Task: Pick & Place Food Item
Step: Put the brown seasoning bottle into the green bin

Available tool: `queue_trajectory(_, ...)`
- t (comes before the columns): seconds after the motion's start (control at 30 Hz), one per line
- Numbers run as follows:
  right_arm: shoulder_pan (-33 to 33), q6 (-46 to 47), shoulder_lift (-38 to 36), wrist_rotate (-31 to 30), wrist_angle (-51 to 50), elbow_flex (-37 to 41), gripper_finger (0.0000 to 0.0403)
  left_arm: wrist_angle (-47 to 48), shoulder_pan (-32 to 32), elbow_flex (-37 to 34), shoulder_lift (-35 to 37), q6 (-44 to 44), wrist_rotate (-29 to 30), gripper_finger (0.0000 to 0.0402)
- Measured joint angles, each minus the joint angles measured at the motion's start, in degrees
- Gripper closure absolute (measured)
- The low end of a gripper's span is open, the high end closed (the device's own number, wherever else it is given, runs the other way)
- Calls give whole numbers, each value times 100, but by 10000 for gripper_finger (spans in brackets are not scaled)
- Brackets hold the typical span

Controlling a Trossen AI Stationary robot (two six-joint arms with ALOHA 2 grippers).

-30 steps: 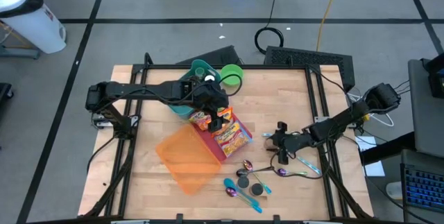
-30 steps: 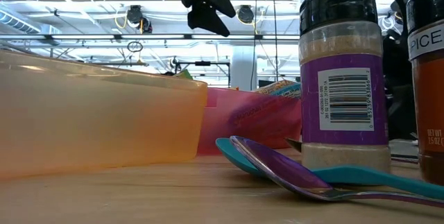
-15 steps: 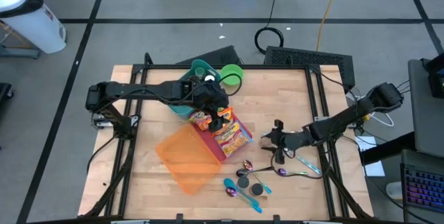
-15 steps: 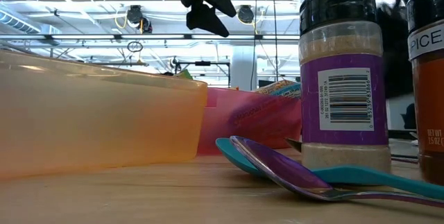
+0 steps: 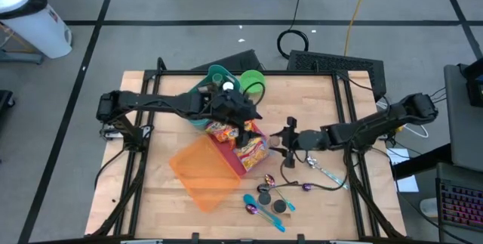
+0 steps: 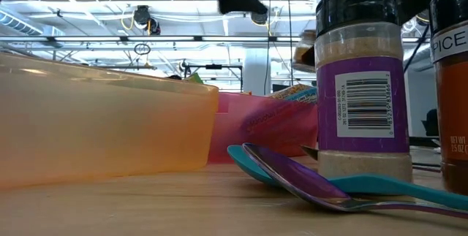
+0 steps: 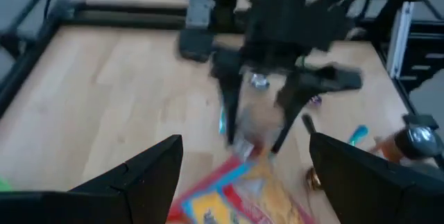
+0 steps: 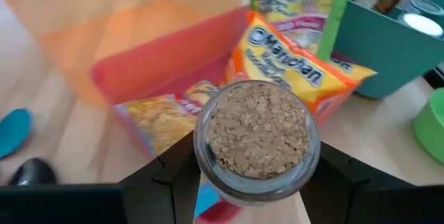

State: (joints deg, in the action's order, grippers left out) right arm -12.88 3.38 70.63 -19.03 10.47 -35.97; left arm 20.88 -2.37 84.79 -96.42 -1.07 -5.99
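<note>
Noodle packets (image 8: 288, 64), glossy orange and yellow crinkled wrappers, lie in and against a red plastic tray (image 5: 240, 155) at the middle of the pale wooden table (image 5: 151, 115).

At the table's left half a translucent orange bin (image 5: 202, 168) lies tilted, touching the red tray; in the low view its smooth wall (image 6: 102, 123) fills the left side. Behind them stands a teal tub (image 8: 388, 44) with packets standing in it, and beside it a small green cup (image 5: 253, 82).

The left gripper (image 5: 249, 127) hovers over the red tray and the packets, its fingers (image 7: 139, 182) spread wide with nothing between them.

To the right, the right gripper (image 5: 289, 140) reaches in from the table's right edge, just beside the tray. Its fingers (image 8: 173, 175) are closed around a round clear jar (image 8: 257, 137) filled with coarse tan grain; from the left wrist view the jar (image 7: 258, 123) hangs between the two dark fingers over the packets.

Toward the front of the table lie shiny purple and teal spoons (image 5: 260, 210) and two upright spice shakers (image 5: 272, 202); in the low view the purple-labelled shaker (image 6: 362, 82) with a black ribbed cap stands on the spoons' (image 6: 307, 181) far side, and an orange-filled shaker (image 6: 450, 90) sits just beside it.
</note>
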Motion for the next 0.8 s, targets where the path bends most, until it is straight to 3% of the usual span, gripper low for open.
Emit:
queue_trajectory(0.43,397,-299,456,430,929,-207,223,-779,214,-4,-737,377,9,78)
queue_trajectory(0.8,391,-312,440,426,824,-179,223,-756,210,-4,-1088,380,227,78)
